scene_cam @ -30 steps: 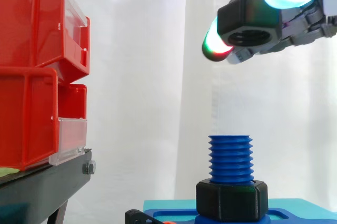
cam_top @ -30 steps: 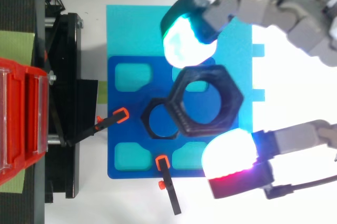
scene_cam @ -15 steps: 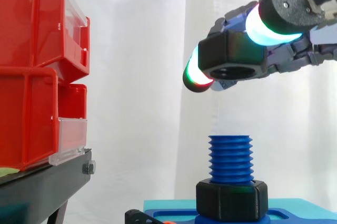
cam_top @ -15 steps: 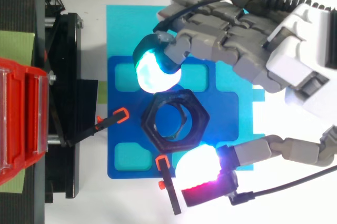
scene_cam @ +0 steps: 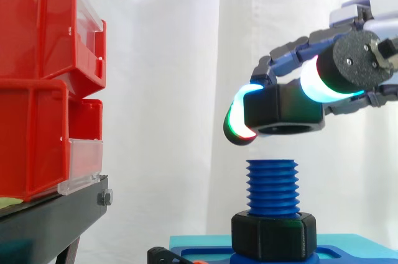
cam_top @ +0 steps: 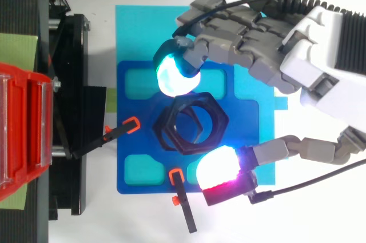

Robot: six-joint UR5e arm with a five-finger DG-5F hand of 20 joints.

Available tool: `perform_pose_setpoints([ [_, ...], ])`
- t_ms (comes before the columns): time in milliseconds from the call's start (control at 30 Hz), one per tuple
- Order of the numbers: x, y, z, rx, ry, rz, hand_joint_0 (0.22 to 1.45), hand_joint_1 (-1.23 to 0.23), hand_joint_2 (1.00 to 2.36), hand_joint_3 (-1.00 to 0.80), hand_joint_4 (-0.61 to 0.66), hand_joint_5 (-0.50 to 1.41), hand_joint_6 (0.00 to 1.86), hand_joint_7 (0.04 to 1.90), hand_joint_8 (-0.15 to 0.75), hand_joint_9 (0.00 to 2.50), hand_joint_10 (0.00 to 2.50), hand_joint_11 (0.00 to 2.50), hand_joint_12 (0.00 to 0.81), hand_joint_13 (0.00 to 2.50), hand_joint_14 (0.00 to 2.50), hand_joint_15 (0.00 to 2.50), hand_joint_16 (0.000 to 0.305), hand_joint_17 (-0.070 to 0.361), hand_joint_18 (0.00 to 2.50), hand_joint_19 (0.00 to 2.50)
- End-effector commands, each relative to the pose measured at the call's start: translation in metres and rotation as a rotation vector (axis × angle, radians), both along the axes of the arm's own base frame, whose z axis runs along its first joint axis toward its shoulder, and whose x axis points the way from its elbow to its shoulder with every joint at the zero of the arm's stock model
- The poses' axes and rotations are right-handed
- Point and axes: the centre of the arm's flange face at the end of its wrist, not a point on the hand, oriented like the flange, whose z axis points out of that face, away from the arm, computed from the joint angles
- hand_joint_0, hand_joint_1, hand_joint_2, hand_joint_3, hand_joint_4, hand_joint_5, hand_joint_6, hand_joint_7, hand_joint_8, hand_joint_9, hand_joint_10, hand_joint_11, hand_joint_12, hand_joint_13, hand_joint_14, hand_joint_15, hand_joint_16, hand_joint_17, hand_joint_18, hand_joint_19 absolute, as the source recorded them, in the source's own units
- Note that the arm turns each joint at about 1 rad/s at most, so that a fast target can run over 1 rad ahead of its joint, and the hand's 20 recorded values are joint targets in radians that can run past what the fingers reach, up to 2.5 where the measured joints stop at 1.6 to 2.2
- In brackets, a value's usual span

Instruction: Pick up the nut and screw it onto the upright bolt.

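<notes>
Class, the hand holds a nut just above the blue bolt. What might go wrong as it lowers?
The nut looks slightly off-centre over the bolt, so it may catch the top thread and cross-thread. The hand pinches it by its pads only; contact might tilt it or knock it loose.

From my remote station: a cyan plate [cam_top: 143, 31] lies flat on the white surface [cam_top: 114, 220], with a blue fixture [cam_top: 127, 146] on it carrying the upright bolt [scene_cam: 272, 186]; just beside it, a black stand [scene_cam: 50, 223] bears stacked red bins [scene_cam: 31, 59]
</notes>
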Motion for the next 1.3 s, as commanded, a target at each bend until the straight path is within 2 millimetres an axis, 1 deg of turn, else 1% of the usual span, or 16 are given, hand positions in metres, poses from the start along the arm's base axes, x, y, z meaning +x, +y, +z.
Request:
perform_pose_setpoints([
  [0,-0.001,-0.001,-0.007,0.003,-0.011,0.007,0.51,-0.7,1.0,-0.5,0.21,-0.2,0.5,1.11,0.251,0.34,0.0,0.0,0.27,0.23,0.0,0.0,0.028,0.064,0.02,0.0],
  [367,-0.001,-0.007,-0.008,0.001,-0.006,0.016,0.51,-0.7,1.0,-0.5,0.21,-0.2,0.5,1.11,0.251,0.33,0.0,0.0,0.27,0.23,0.0,0.0,0.028,0.064,0.02,0.0],
  [633,0.0,-0.007,-0.007,-0.002,-0.008,0.019,0.51,-0.7,1.0,-0.5,0.21,-0.2,0.5,1.11,0.25,0.33,0.0,0.0,0.27,0.23,0.0,0.0,0.028,0.064,0.02,0.0],
  [833,0.006,-0.003,-0.004,-0.001,-0.051,0.045,0.51,-0.7,1.0,-0.5,0.21,-0.2,0.5,1.11,0.251,0.33,0.0,0.0,0.269,0.23,0.0,0.0,0.028,0.064,0.02,0.0],
  [1033,0.007,-0.002,-0.004,-0.008,-0.053,0.054,0.51,-0.7,1.0,-0.5,0.21,-0.2,0.5,1.11,0.251,0.34,0.0,0.0,0.269,0.23,0.0,0.0,0.028,0.064,0.02,0.0],
  [1067,0.009,-0.001,-0.013,-0.012,-0.038,0.054,0.51,-0.7,1.0,-0.5,0.21,-0.2,0.5,1.11,0.251,0.34,0.0,0.0,0.269,0.23,0.0,0.0,0.028,0.064,0.02,0.0],
  [1100,0.01,-0.001,-0.018,-0.013,-0.031,0.055,0.51,-0.7,1.0,-0.5,0.21,-0.2,0.5,1.11,0.251,0.34,0.0,0.0,0.269,0.23,0.0,0.0,0.028,0.064,0.02,0.0],
  [1267,0.011,0.001,-0.019,-0.007,-0.039,0.059,0.51,-0.7,1.0,-0.5,0.21,-0.2,0.5,1.1,0.25,0.33,0.0,0.0,0.269,0.23,0.0,0.0,0.028,0.064,0.02,0.0],
])
